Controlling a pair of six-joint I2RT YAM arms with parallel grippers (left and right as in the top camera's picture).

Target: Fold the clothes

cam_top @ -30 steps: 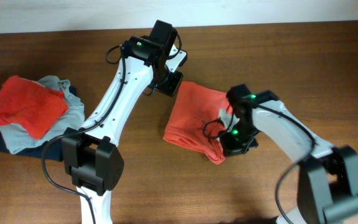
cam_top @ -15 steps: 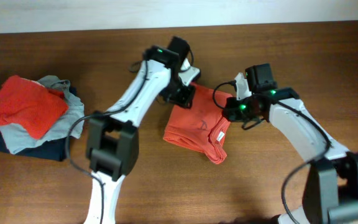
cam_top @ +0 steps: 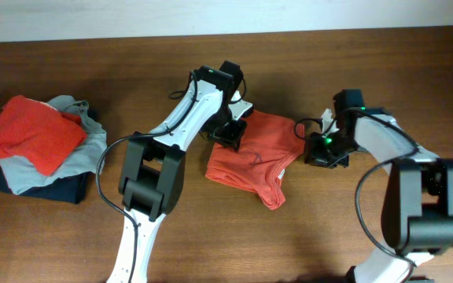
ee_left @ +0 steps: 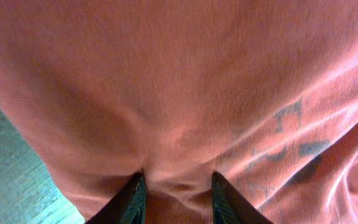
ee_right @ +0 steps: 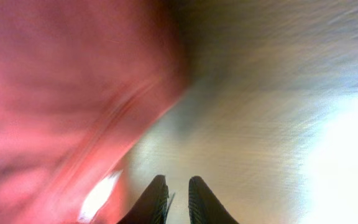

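The orange-red T-shirt [cam_top: 254, 153] lies folded in a compact shape at the table's middle. My left gripper [cam_top: 230, 130] sits on its upper left edge. In the left wrist view the shirt [ee_left: 179, 81] fills the frame, dark lettering [ee_left: 291, 137] shows at right, and the jaws are apart over the cloth, pinching nothing. My right gripper [cam_top: 321, 149] is just off the shirt's right edge. In the blurred right wrist view its jaws [ee_right: 178, 183] are nearly together and empty above bare wood, with the shirt [ee_right: 61, 93] and a white tag [ee_right: 98, 196] to the left.
A pile of clothes [cam_top: 38, 145] sits at the far left: an orange-red piece on top of grey-blue and navy ones. The brown wooden table [cam_top: 384, 79] runs to a pale wall edge along the back.
My right gripper left the shirt's lower right corner and moved up and right, off the cloth. My left gripper moved down onto the shirt's upper left edge. The shirt's right side shifted.
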